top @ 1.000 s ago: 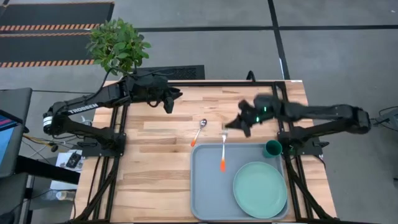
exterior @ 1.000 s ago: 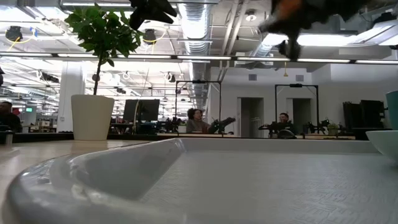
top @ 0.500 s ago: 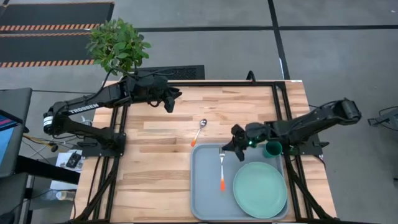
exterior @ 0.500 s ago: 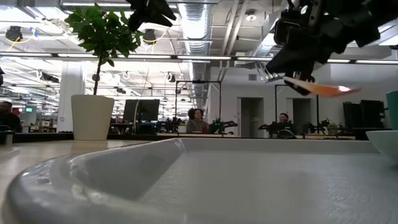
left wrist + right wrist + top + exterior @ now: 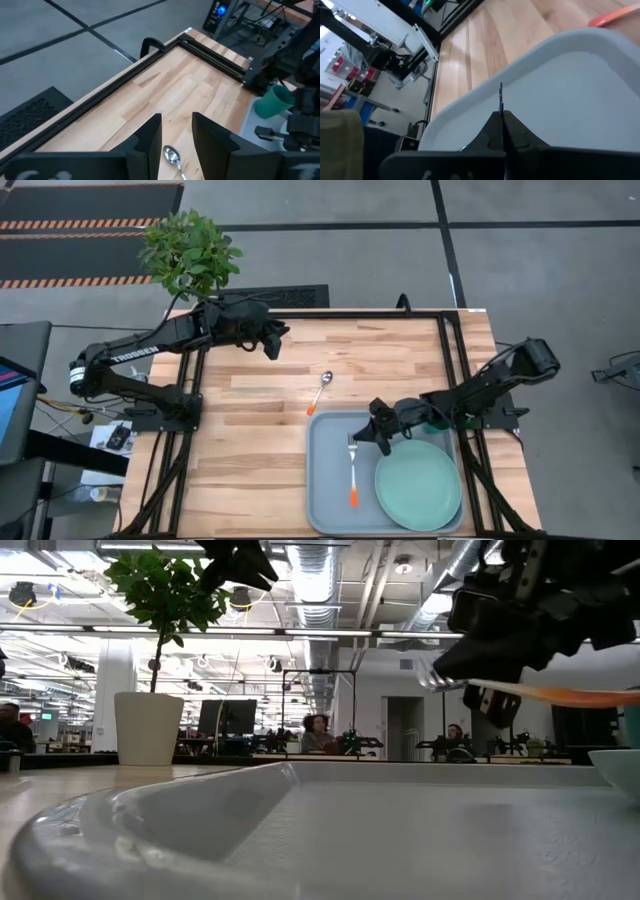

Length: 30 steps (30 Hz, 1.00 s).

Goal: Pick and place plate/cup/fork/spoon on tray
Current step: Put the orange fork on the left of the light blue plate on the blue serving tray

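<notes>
My right gripper (image 5: 376,434) is shut on the fork (image 5: 352,472) over the left part of the grey-blue tray (image 5: 328,502). The fork's orange handle end (image 5: 352,498) points to the table's near edge. The mint-green plate (image 5: 418,483) lies flat in the tray's right half. The teal cup (image 5: 274,101) stands in the tray's far right corner, mostly hidden under my right arm in the high view. The spoon (image 5: 320,392) lies on the table beyond the tray. My left gripper (image 5: 272,345) is open and empty, high over the table's far left. My right gripper pinches the fork between its two fingers just behind the tines (image 5: 432,672), which stick out past the fingers (image 5: 501,95). The fingers come from the table's right, slanting down, across the fork. The fork hangs about level, clear of the tray, its handle (image 5: 580,695) free.
A leafy plant (image 5: 190,250) in a white pot (image 5: 148,728) stands at the table's far left corner. Bare wood lies left of the tray. People sit at desks in the room behind the table.
My right gripper has carried the fork toward the table's near edge and down, from over the tray's far rim to over the tray's inside. The fork has stayed level, its handle toward the near edge.
</notes>
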{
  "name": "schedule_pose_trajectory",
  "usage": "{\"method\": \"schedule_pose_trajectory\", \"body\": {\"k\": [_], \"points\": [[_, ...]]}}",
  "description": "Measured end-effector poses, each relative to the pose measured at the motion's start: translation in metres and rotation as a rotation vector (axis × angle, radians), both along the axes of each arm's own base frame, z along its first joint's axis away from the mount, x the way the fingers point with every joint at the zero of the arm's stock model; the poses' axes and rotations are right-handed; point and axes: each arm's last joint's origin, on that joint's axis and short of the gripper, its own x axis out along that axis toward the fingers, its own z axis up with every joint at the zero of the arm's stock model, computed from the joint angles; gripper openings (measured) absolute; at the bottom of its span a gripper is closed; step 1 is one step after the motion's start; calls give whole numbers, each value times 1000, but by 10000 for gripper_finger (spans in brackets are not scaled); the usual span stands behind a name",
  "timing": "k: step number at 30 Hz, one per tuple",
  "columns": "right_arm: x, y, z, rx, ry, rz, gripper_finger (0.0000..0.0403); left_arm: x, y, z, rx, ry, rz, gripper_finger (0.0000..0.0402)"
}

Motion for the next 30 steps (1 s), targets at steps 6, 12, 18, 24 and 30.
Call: {"method": "schedule_pose_trajectory", "body": {"k": [6,12,18,24,30], "points": [[14,4,-1,13,-24,-3,0,-3,5,-2,0,20,18,93],[17,12,-12,45,-14,-41,0,-4,7,-3,-5,40,21,93],[18,20,-28,65,42,-45,0,-4,7,-3,17,52,13,93],[20,24,-40,95,88,-47,1,-6,10,-3,21,55,26,93],[22,22,-41,85,74,-23,1,-6,12,-3,22,56,32,93]]}}
